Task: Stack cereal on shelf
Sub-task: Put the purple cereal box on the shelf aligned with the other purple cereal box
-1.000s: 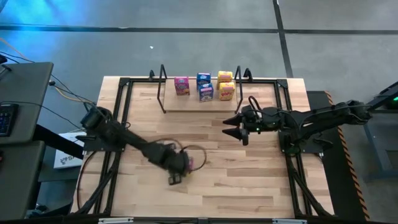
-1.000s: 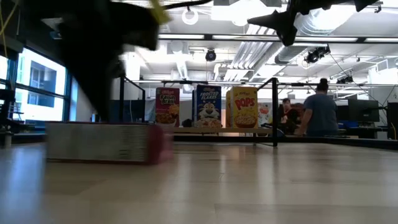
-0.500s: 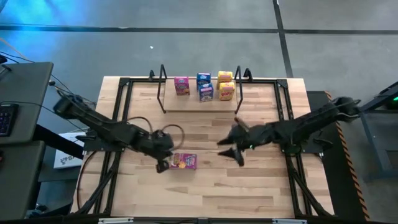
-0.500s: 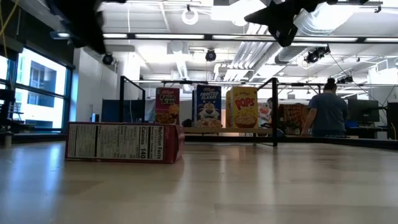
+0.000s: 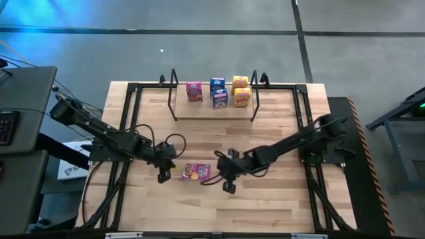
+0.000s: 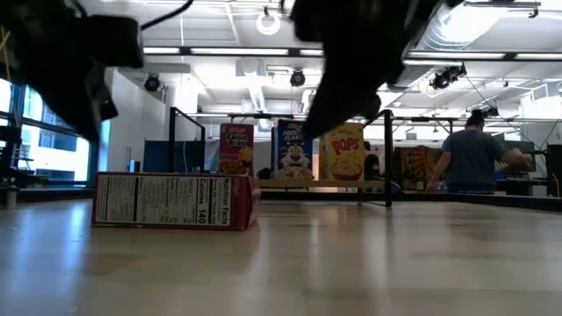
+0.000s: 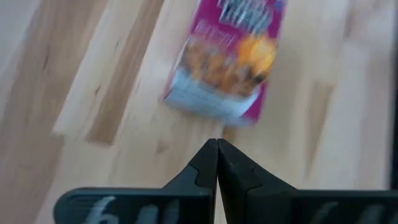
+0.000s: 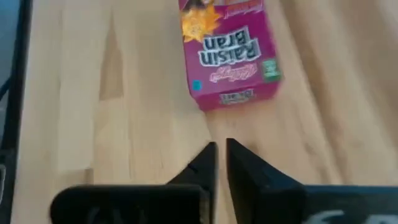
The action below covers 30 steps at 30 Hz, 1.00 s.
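A pink Raisin Bran box [image 5: 196, 172] lies flat on the wooden table [image 5: 279, 206], well in front of the shelf [image 5: 214, 109], between the two grippers and touched by neither. The left arm reaches low across the table from the left edge; its gripper [image 5: 163, 174] sits just left of the box with fingers pressed together, holding nothing — the left wrist view shows the tips meeting just short of the box's end. The right arm stretches diagonally from the right side, its gripper [image 5: 224, 182] just right of the box, fingers nearly together with only a thin slit between them, empty. On the shelf stand another pink box [image 5: 193, 91], two blue boxes [image 5: 218, 92] and two yellow boxes [image 5: 241, 91].
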### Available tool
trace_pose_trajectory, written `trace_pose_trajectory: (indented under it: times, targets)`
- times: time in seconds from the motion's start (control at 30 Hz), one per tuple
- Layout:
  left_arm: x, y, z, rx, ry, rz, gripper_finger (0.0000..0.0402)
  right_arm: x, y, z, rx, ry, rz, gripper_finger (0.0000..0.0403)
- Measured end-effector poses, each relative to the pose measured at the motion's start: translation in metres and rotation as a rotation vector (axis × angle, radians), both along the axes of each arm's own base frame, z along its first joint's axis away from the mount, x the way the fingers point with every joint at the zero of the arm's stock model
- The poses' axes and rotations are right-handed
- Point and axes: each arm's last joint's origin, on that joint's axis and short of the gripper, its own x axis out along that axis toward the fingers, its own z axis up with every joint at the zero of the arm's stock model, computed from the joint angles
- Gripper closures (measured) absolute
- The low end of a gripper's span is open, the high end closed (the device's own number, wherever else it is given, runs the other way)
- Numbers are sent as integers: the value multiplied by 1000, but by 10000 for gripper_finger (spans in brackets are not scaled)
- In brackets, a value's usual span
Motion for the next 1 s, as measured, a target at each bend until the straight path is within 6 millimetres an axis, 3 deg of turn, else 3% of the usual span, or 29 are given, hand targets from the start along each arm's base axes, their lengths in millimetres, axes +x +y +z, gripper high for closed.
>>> trace_pose_trajectory:
  times: [0.2, 0.4, 1.0]
  targets:
    - [-1, 4, -21, 44, 19, -62, 401, 24, 0, -28, 46, 68, -60, 397]
    - [-1, 5, -41, -7, -29, -119, 401, 41, -2, -40, 61, 76, -66, 402]
    - [33, -7, -77, -65, -42, -92, 402, 43, -8, -47, 36, 65, -42, 403]
